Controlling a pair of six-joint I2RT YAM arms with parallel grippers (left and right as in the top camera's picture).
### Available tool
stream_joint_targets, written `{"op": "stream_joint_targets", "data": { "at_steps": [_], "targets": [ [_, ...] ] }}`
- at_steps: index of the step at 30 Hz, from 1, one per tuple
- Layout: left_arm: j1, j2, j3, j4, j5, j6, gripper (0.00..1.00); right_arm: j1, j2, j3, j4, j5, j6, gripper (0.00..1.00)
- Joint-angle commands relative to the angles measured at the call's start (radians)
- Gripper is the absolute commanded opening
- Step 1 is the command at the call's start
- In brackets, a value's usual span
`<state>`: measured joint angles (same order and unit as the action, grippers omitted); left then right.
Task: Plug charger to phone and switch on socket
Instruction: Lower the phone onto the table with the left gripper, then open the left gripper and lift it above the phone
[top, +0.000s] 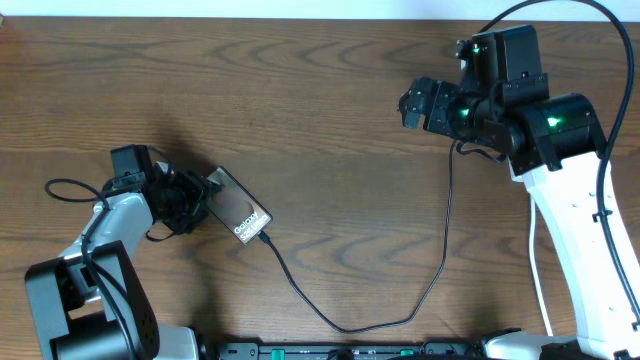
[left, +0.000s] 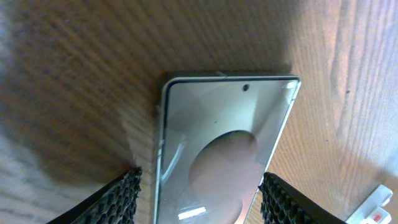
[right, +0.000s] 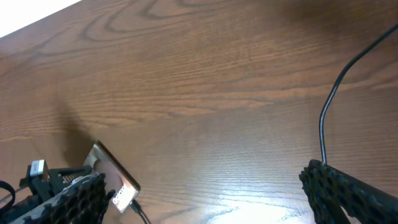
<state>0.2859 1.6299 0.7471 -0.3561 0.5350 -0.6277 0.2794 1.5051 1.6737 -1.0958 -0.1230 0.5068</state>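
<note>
The left tool (top: 207, 192) was part open just above the phone (top: 241, 214) on the table (top: 300, 90). The charger (top: 447, 220) looked already plugged into the phone's lower end. The socket (left: 375, 210) barely showed, its switch unreadable and probably still to press. The right tool (top: 412, 105) hung wide and empty. No container appeared.

Phone (top: 240, 212) screen, overhead view: we read the white word "Galaxy" running along the screen near the cable end; the smaller characters after it are too fine for us to make out.
Phone screen, right wrist view: we see the same white lettering, too small to read.
Phone screen, left wrist view: we find only glare, no text.
Socket (left: 373, 202), left wrist view: we see a small red mark, with no letters we can read.
</note>
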Motion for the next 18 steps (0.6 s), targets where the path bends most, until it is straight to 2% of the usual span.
{"op": "stream_joint_targets", "data": {
  "at_steps": [1, 6, 10, 18],
  "targets": [
    [0.005, 0.091, -0.085, -0.062, -0.242, 0.007, 0.65, 0.005, 0.001, 0.013, -0.003, 0.013, -0.015, 0.99],
    [0.005, 0.065, -0.085, -0.079, -0.272, 0.019, 0.66, 0.005, 0.001, 0.013, -0.011, 0.017, -0.016, 0.99],
    [0.005, -0.032, -0.073, -0.116, -0.283, 0.061, 0.67, 0.005, 0.001, 0.013, -0.025, 0.042, -0.015, 0.99],
    [0.004, -0.289, 0.049, -0.284, -0.283, 0.217, 0.80, 0.005, 0.003, 0.012, -0.023, 0.058, -0.016, 0.99]
  ]
}}
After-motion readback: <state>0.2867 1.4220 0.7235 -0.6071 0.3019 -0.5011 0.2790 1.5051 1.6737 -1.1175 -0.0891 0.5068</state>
